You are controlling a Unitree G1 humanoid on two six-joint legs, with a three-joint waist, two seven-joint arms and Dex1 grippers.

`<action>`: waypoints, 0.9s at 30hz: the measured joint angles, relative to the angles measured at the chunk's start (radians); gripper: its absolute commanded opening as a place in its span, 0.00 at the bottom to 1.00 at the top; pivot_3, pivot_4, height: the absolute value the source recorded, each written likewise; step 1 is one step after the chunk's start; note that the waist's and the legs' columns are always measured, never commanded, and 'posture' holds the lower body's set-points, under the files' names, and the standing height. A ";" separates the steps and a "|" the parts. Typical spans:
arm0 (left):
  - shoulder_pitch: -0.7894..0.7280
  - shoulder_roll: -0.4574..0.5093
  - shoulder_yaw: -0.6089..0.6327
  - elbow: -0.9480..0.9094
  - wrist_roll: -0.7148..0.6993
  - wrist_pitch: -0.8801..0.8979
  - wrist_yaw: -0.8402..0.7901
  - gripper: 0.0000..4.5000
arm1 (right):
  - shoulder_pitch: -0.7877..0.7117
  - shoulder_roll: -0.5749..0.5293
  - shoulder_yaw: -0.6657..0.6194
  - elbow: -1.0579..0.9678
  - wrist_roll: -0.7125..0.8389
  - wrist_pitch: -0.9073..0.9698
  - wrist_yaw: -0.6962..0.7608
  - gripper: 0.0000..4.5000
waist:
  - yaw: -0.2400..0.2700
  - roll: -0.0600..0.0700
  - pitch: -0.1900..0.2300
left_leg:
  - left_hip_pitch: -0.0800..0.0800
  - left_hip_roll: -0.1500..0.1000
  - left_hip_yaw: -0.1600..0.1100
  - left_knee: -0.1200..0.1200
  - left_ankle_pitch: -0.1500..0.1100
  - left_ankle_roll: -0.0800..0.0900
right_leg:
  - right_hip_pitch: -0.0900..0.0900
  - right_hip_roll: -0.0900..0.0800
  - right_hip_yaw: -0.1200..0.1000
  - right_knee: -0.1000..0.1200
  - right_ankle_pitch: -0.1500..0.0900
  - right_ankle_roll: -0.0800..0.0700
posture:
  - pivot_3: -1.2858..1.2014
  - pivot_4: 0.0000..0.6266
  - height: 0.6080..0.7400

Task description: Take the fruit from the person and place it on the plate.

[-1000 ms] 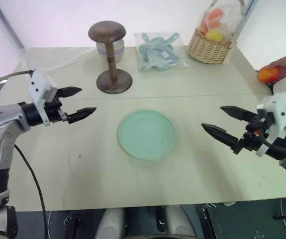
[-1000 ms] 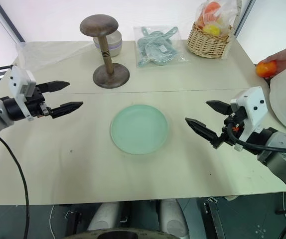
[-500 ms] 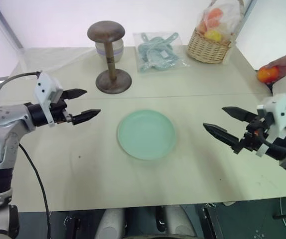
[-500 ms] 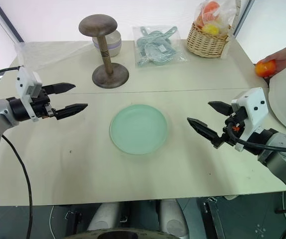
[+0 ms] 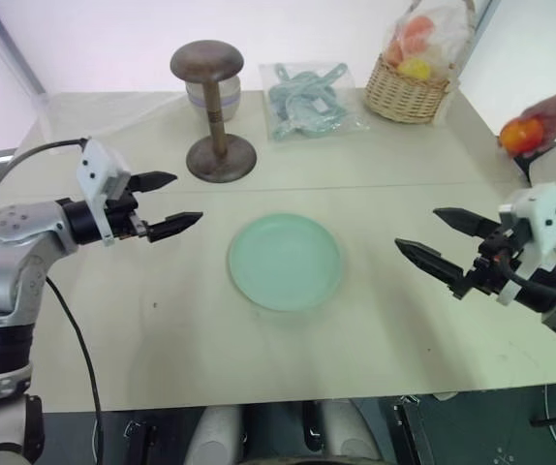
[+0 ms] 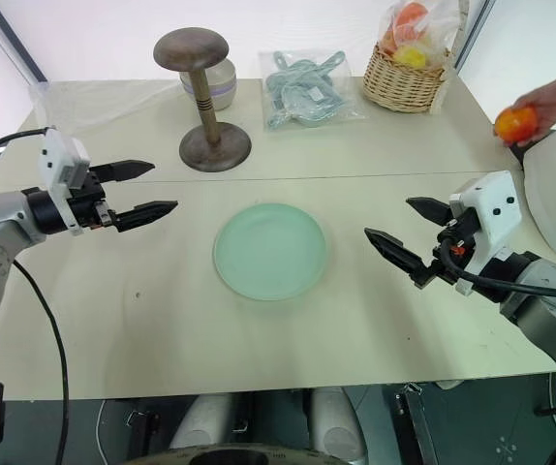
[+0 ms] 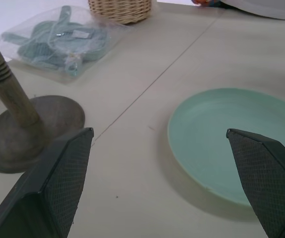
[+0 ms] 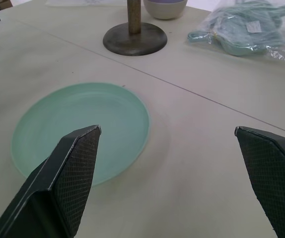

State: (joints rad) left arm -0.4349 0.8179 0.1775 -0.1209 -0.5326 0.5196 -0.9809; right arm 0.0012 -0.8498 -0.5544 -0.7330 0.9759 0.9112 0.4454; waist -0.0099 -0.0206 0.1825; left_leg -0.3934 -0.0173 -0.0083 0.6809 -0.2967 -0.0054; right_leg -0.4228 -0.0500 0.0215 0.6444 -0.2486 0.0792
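I saw the fruit (image 6: pixel 515 123) held in the person's hand (image 6: pixel 549 103) beyond the bench's (image 5: pixel 162 339) far right corner, well apart from the bare plate (image 5: pixel 285 262) at mid-bench. My left gripper (image 5: pixel 165 202) and right gripper (image 5: pixel 435 240) hovered on either side of the plate, fingers spread, holding nothing.

Robot test bench, white backdrop (image 6: pixel 288 24), table (image 6: pixel 259 329)
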 measured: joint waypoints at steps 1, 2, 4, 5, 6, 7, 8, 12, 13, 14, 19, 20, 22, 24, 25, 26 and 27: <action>-0.003 -0.001 -0.001 0.000 0.000 0.000 0.000 1.00 | 0.001 -0.001 0.000 0.000 0.001 0.000 0.000 0.98 | 0.000 0.000 0.000 | 0.000 0.000 0.000 0.000 0.000 0.000 | 0.000 0.000 0.000 0.000 0.000 0.000 | 0.52 0.24 1.00; -0.006 -0.001 0.000 0.000 0.000 0.000 0.000 1.00 | 0.002 -0.003 0.000 0.000 0.002 0.000 -0.001 0.98 | 0.000 0.000 0.000 | 0.000 0.000 0.000 0.000 0.000 0.000 | 0.000 0.000 0.000 0.000 0.000 0.000 | 0.52 0.24 1.00; -0.009 -0.001 -0.001 0.000 0.000 -0.001 0.000 1.00 | 0.004 -0.005 0.000 -0.001 0.004 0.000 -0.004 0.98 | 0.000 0.000 0.000 | 0.000 0.000 0.000 0.000 0.000 0.000 | 0.000 0.000 0.000 0.000 0.000 0.000 | 0.52 0.24 1.00; -0.009 -0.001 -0.001 0.000 0.000 -0.001 0.000 1.00 | 0.005 -0.006 0.000 -0.001 0.006 0.000 -0.005 0.98 | -0.001 0.000 0.000 | 0.000 0.000 0.000 0.000 0.000 0.000 | 0.000 0.000 0.000 0.000 0.000 0.000 | 0.52 0.24 1.00; -0.010 -0.002 -0.001 0.000 0.000 -0.001 0.000 1.00 | 0.007 -0.006 0.000 -0.001 0.009 0.000 -0.006 0.98 | 0.000 0.000 0.000 | 0.000 0.000 0.000 0.000 0.000 0.000 | 0.000 0.000 0.000 0.000 0.000 0.000 | 0.52 0.24 1.00; -0.010 -0.003 -0.001 0.001 0.000 -0.001 0.000 1.00 | 0.012 -0.006 0.000 -0.001 0.010 0.000 -0.006 0.98 | 0.000 0.000 0.000 | 0.000 0.000 0.000 0.000 0.000 0.000 | 0.000 0.000 0.000 0.000 0.000 0.000 | 0.52 0.24 1.00; -0.010 -0.003 -0.001 0.001 0.000 -0.001 0.000 1.00 | 0.018 -0.006 0.000 -0.001 0.010 0.000 -0.007 0.98 | 0.000 0.000 0.000 | 0.000 0.000 0.000 0.000 0.000 0.000 | 0.000 0.000 0.000 0.000 0.000 0.000 | 0.52 0.24 1.00; -0.012 -0.003 -0.004 0.004 0.001 -0.003 -0.001 1.00 | 0.023 -0.006 0.000 -0.002 0.011 0.000 -0.013 0.98 | 0.000 0.000 0.000 | 0.000 0.000 0.000 0.000 0.000 0.000 | 0.000 0.000 0.000 0.000 0.000 0.000 | 0.52 0.24 1.00; -0.013 -0.003 -0.004 0.005 0.001 -0.003 -0.001 1.00 | 0.023 -0.006 0.000 -0.002 0.012 -0.001 -0.017 0.98 | 0.000 0.000 0.000 | 0.000 0.000 0.000 0.000 0.000 0.000 | 0.000 0.000 0.000 0.000 0.000 0.000 | 0.52 0.24 1.00; -0.014 -0.004 -0.004 0.006 0.001 -0.003 -0.001 1.00 | 0.023 -0.006 0.000 -0.003 0.012 -0.001 -0.018 0.98 | 0.000 0.000 0.000 | 0.000 0.000 0.000 0.000 0.000 0.000 | 0.000 0.000 0.000 0.000 0.000 0.000 | 0.52 0.24 1.00; -0.031 -0.005 -0.005 0.013 0.001 -0.006 -0.001 1.00 | 0.023 -0.005 0.000 -0.003 0.012 -0.003 -0.025 0.98 | 0.000 0.000 0.000 | 0.000 0.000 0.000 0.000 0.000 0.000 | 0.000 0.000 0.000 0.000 0.000 0.000 | 0.52 0.24 1.00; -0.031 -0.005 -0.005 0.013 0.001 -0.006 -0.001 1.00 | 0.023 -0.005 0.000 -0.003 0.012 -0.004 -0.026 0.98 | 0.000 0.000 0.000 | 0.000 0.000 0.000 0.000 0.000 0.000 | 0.000 0.000 0.000 0.000 0.000 0.000 | 0.52 0.24 1.00; -0.031 -0.005 -0.005 0.013 0.001 -0.006 -0.001 1.00 | 0.023 -0.005 0.000 -0.003 0.012 -0.004 -0.026 0.98 | 0.000 0.000 0.000 | 0.000 0.000 0.000 0.000 0.000 0.000 | 0.000 0.000 0.000 0.000 0.001 0.002 | 0.52 0.24 1.00; -0.031 -0.006 -0.005 0.013 0.001 -0.007 0.001 1.00 | 0.023 -0.005 0.000 -0.003 0.012 -0.005 -0.026 0.98 | 0.000 0.000 0.000 | 0.000 0.000 0.000 0.000 0.000 0.000 | 0.000 0.000 0.000 0.000 0.001 0.002 | 0.52 0.24 1.00; -0.032 -0.013 -0.004 0.013 0.008 -0.017 0.011 1.00 | 0.022 -0.005 0.000 -0.003 0.012 -0.006 -0.026 0.98 | 0.000 0.000 0.000 | 0.000 0.000 0.000 0.000 0.000 0.000 | 0.000 0.000 0.000 0.000 0.001 0.002 | 0.52 0.24 1.00; -0.032 -0.019 -0.004 0.013 0.014 -0.027 0.024 1.00 | 0.021 -0.005 0.002 -0.003 0.011 -0.006 -0.026 0.98 | 0.000 0.000 0.000 | 0.000 0.000 0.000 0.000 0.000 0.000 | 0.000 0.000 0.000 0.000 0.001 0.002 | 0.52 0.24 1.00; -0.034 -0.027 -0.003 0.013 0.023 -0.033 0.043 1.00 | 0.021 -0.005 0.002 -0.003 0.011 -0.007 -0.026 0.98 | 0.000 0.000 0.000 | 0.000 0.000 0.000 0.000 0.000 0.000 | 0.000 0.000 0.000 0.000 0.001 0.002 | 0.52 0.24 1.00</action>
State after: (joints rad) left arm -0.4687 0.7909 0.1742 -0.1075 -0.5092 0.4863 -0.9383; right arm 0.0221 -0.8548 -0.5519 -0.7358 0.9873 0.9040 0.4194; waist -0.0097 -0.0206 0.1825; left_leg -0.3934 -0.0174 -0.0082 0.6808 -0.2967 -0.0054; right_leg -0.4229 -0.0498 0.0214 0.6443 -0.2473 0.0813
